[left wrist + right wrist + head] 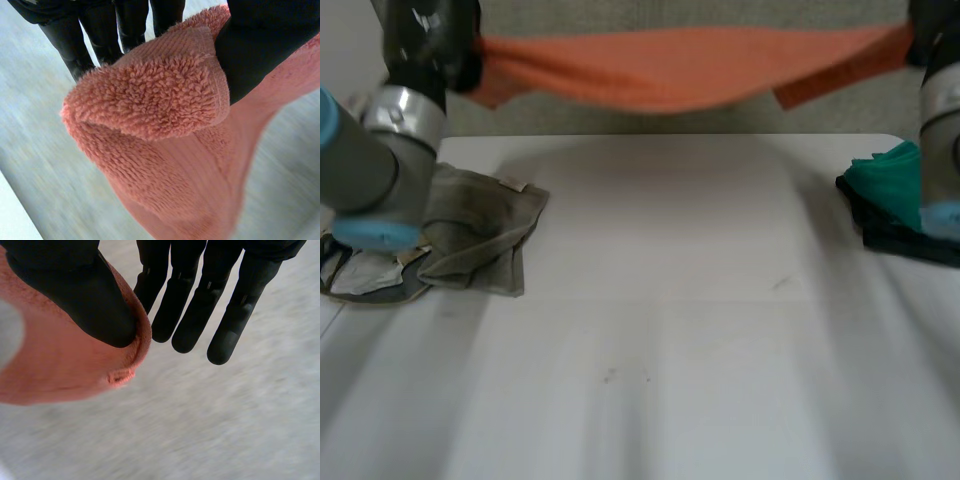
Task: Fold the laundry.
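Note:
An orange terry towel (670, 65) hangs stretched between my two hands, above the far edge of the white table (660, 330), and sags a little in the middle. My left hand (430, 40) grips its left corner; in the left wrist view the thumb (255, 55) pinches the folded-over towel corner (165, 100). My right hand (930, 35) holds the right corner; in the right wrist view the thumb (85, 295) presses the towel's edge (60, 370) while the fingers (190, 315) stay straight beside it.
A crumpled grey-green cloth (480, 235) lies at the table's left, over a patterned piece (360, 275) and partly behind my left arm. A folded green cloth (890, 175) rests on a dark one (900, 240) at the right edge.

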Tool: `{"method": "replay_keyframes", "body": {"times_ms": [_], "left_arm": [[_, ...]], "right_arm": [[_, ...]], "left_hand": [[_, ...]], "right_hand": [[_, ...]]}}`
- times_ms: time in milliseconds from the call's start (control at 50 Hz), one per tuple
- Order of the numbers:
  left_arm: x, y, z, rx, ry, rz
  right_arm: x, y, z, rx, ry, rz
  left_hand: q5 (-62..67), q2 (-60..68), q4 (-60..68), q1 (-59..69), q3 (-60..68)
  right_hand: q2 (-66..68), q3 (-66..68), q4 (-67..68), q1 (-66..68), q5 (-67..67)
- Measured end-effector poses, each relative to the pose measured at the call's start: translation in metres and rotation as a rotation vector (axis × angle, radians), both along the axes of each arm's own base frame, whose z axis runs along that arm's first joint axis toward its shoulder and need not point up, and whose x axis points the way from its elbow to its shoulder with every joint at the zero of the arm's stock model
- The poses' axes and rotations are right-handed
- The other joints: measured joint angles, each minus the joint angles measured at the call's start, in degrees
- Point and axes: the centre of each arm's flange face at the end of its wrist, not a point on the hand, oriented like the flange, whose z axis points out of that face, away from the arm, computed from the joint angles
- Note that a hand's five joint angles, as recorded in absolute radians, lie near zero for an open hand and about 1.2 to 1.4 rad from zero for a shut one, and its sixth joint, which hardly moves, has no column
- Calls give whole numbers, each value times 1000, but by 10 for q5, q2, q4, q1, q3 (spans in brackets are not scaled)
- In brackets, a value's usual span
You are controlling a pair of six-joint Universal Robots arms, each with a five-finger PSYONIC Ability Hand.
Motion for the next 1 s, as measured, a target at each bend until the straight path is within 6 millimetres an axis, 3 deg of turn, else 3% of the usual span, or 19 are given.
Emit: {"method": "replay_keyframes", "body": {"times_ms": [140, 200, 260, 320, 440, 480, 600, 680, 760, 840, 1000], "left_arm": [[-2, 6, -99, 264, -77, -5], [-1, 15, -130, 360, -108, -7], [3, 31, -151, 466, -143, -8], [9, 53, -156, 570, -177, -8], [24, 106, -145, 761, -279, -7], [33, 134, -138, 856, -353, -9], [52, 195, -124, 1055, -533, -34], [58, 217, -117, 1117, -602, -57], [57, 216, -110, 1093, -611, -63], [51, 197, -106, 995, -580, -49], [34, 136, -108, 781, -485, 4]], "right_arm": [[3, 5, -98, 316, 83, 62], [1, 12, -131, 449, 113, 69], [-9, 21, -157, 586, 138, 57], [-24, 34, -172, 707, 168, 35], [-49, 69, -171, 869, 282, -4], [-65, 93, -164, 948, 374, -29], [-94, 145, -148, 1081, 590, -63], [-104, 161, -140, 1109, 668, -75], [-106, 161, -136, 1082, 672, -78], [-103, 146, -133, 1006, 622, -77], [-64, 84, -142, 764, 479, -12]], "left_hand": [[0, 0, 0, 0, 0], [0, 0, 0, 0, 0], [0, 0, 0, 0, 0], [0, 0, 0, 0, 0], [0, 0, 0, 0, 0], [0, 0, 0, 0, 0], [0, 0, 0, 0, 0], [0, 0, 0, 0, 0], [0, 0, 0, 0, 0], [0, 0, 0, 0, 0], [0, 0, 0, 0, 0]], "right_hand": [[0, 0, 0, 0, 0], [0, 0, 0, 0, 0], [0, 0, 0, 0, 0], [0, 0, 0, 0, 0], [0, 0, 0, 0, 0], [0, 0, 0, 0, 0], [0, 0, 0, 0, 0], [0, 0, 0, 0, 0], [0, 0, 0, 0, 0], [0, 0, 0, 0, 0], [0, 0, 0, 0, 0]]}}
